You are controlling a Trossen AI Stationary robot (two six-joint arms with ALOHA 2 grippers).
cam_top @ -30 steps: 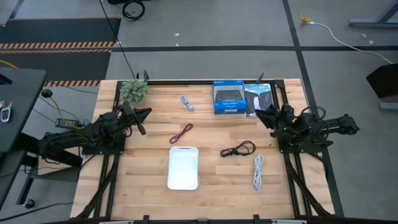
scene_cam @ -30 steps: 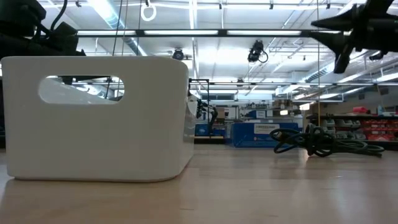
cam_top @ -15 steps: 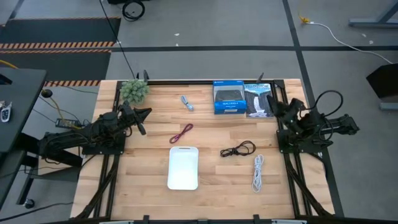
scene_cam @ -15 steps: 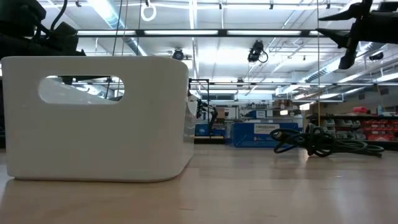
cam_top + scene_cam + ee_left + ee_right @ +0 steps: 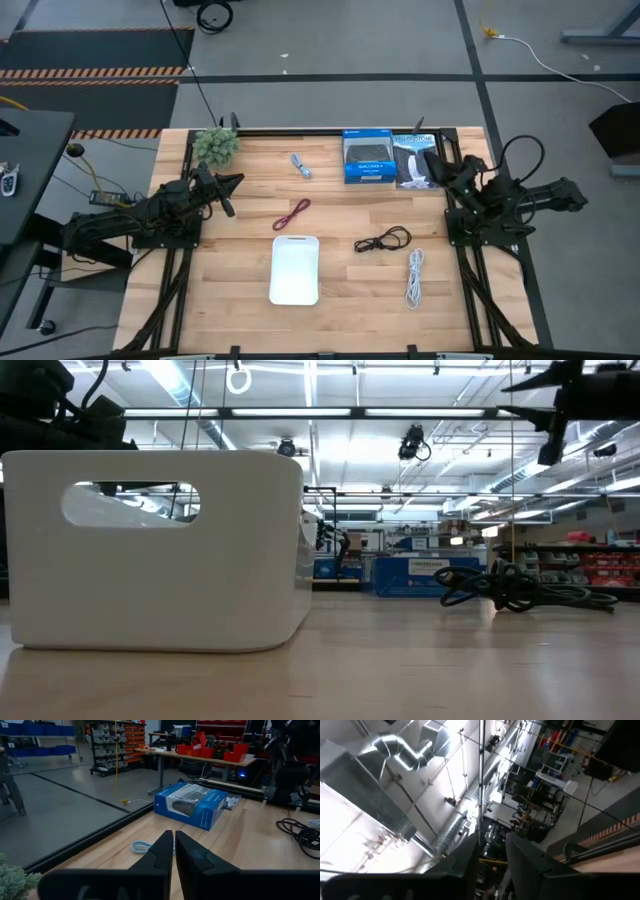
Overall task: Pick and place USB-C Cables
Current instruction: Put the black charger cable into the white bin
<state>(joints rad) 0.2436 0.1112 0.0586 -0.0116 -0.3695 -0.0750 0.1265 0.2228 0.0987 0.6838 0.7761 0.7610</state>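
Four cables lie flat and untouched on the wooden table: light blue-grey [image 5: 300, 165] near the far edge, maroon [image 5: 292, 213] near the middle, black [image 5: 383, 240] and white [image 5: 414, 277] toward the right. The white tray [image 5: 295, 268] stands between them, near the front. My left gripper [image 5: 232, 183] hangs shut over the table's left side, with the light blue-grey cable [image 5: 142, 847] ahead of it. My right gripper [image 5: 432, 162] is raised by the right edge near the blue box and the book; it is tipped upward, open, and holds nothing.
A blue retail box [image 5: 366, 157] and a flat light-blue and grey book sit at the far edge, close to my right gripper. A small green plant [image 5: 216, 145] stands at the far left corner. The tray [image 5: 150, 550] and the black cable [image 5: 510, 588] fill the low view.
My right gripper has stayed by the right edge of the table. It has risen and tipped upward. The cables and the tray have stayed where they were.
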